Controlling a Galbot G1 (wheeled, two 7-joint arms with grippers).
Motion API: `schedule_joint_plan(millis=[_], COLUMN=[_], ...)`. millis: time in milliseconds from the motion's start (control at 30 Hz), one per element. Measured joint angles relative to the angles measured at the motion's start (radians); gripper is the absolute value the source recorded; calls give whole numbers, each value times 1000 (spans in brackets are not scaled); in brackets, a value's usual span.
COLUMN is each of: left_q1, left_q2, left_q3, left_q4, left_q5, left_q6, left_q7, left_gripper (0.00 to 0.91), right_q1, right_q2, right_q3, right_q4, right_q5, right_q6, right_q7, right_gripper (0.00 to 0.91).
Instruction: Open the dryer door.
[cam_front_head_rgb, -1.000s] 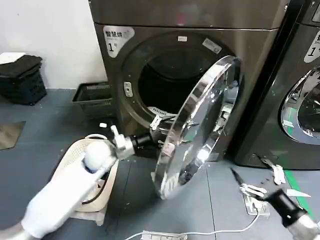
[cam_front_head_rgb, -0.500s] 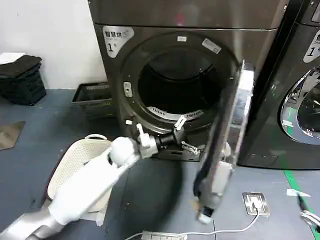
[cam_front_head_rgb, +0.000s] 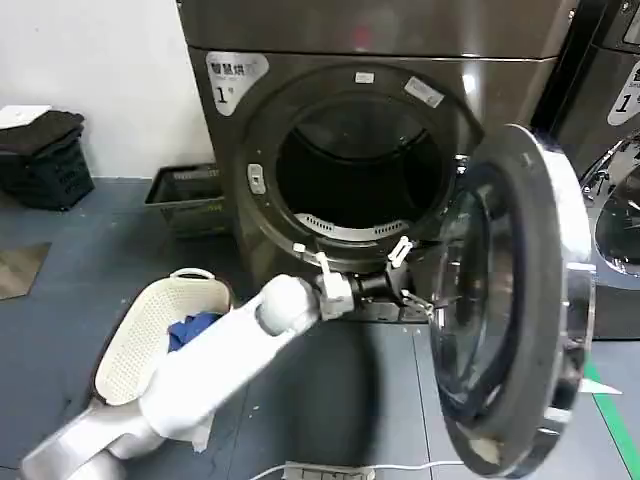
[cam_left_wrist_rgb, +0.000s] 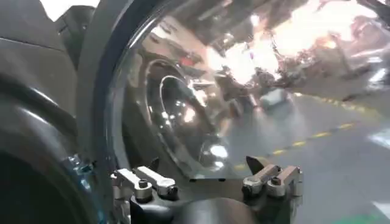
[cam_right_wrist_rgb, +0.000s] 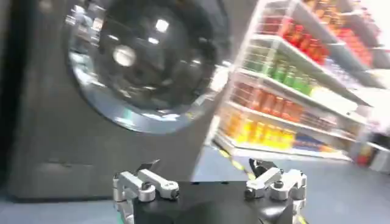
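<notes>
The dryer door (cam_front_head_rgb: 520, 300) stands swung wide to the right of the brownish-grey machine, its inner side and bulging glass facing left. The round drum opening (cam_front_head_rgb: 355, 170) is uncovered. My left arm reaches from the lower left, and my left gripper (cam_front_head_rgb: 412, 275) is open just below the opening, right next to the door's inner glass; I cannot tell whether it touches. In the left wrist view the left gripper (cam_left_wrist_rgb: 204, 167) is open and empty, with the door glass (cam_left_wrist_rgb: 183, 109) close ahead. My right gripper (cam_right_wrist_rgb: 204, 167) is open and empty, facing the blacker machine.
A white laundry basket (cam_front_head_rgb: 150, 340) with blue cloth sits on the floor at the left. A dark basket (cam_front_head_rgb: 190, 195) and a black crate (cam_front_head_rgb: 40, 160) stand by the wall. The blacker machine (cam_front_head_rgb: 610, 120) is behind the open door; its round door (cam_right_wrist_rgb: 146, 61) and store shelves (cam_right_wrist_rgb: 292, 91) show in the right wrist view.
The door has swung from half open to wide open on the right. My left gripper followed it rightward along the machine's front. The right gripper has left the head view.
</notes>
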Motion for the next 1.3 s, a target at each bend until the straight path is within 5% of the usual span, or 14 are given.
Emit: schedule_joint_plan(millis=[267, 600, 1300], left_q1=[-37, -68, -114], left_q2=[-81, -174, -314], left_q3=[47, 75, 94], left_q4=[65, 137, 280], left_q5=[38, 76, 163], left_q6=[12, 25, 70], left_q7=[-42, -64, -152], left_gripper=[907, 907, 907], right_q1=[15, 56, 77], right_q2=[37, 58, 71], right_q3=[111, 238, 348], right_q4=[-38, -84, -143], right_q5=[-7, -105, -180], right_q6=[-62, -182, -161], right_q7=[51, 188, 315], right_gripper=[907, 907, 907])
